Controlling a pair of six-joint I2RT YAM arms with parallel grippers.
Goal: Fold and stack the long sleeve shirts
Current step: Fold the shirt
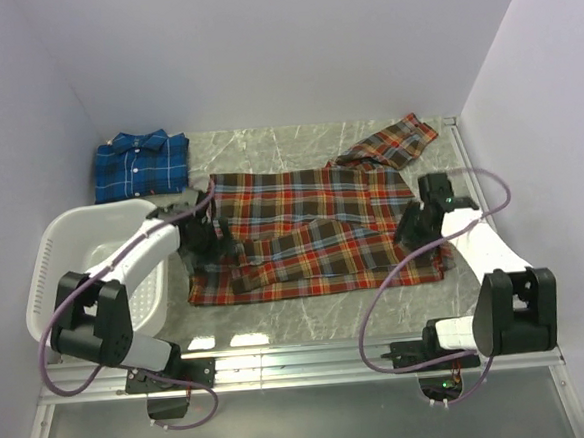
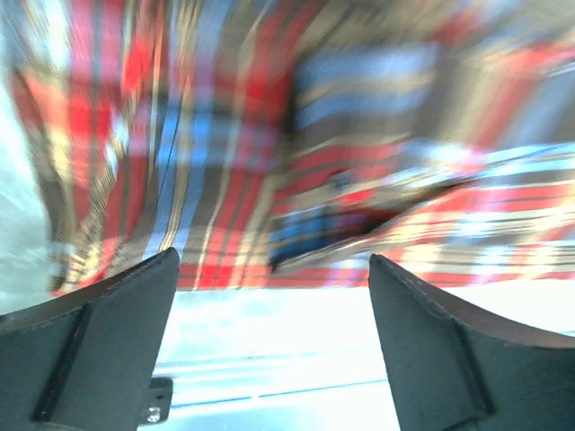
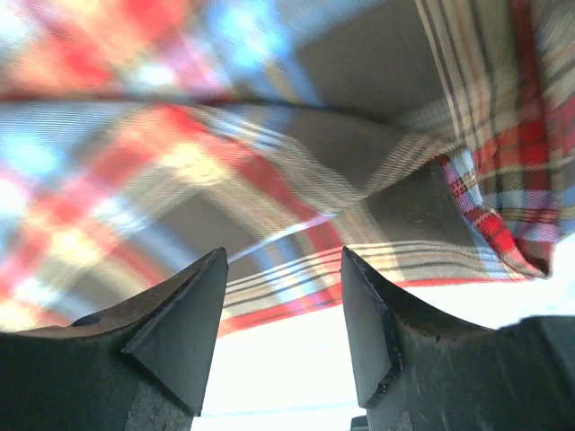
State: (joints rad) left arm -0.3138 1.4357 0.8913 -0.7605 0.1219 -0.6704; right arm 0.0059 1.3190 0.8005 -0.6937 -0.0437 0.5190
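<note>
Nearest the camera in the top view we find the two arm bases, the left arm (image 1: 93, 318) at lower left and the right arm (image 1: 514, 314) at lower right, both reaching up-frame over the table (image 1: 267, 146). The red-orange shirt (image 1: 313, 228) lies spread flat across the centre of the table. One sleeve (image 1: 392, 142) extends toward the upper right of the frame, and a second sleeve (image 1: 304, 250) lies folded across the shirt body toward its lower edge. The left end effector (image 1: 205, 240) sits at the left edge of this shirt. In the left wrist view the left end effector (image 2: 274, 256) stands wide, with nothing between its fingers (image 2: 117, 323) and blurred plaid cloth beyond the tips. The right end effector (image 1: 413, 233) sits at the right edge of the shirt, near its lower right corner. In the right wrist view the right end effector (image 3: 283, 251) is parted at a moderate gap with bare table showing through it, and the cloth hem runs just past the fingertips (image 3: 193, 314). The blue shirt (image 1: 140, 164) rests folded at upper left, apart from the red-orange shirt. A white basket (image 1: 59, 250) stands at left, below the blue shirt and partly under the left arm.
</note>
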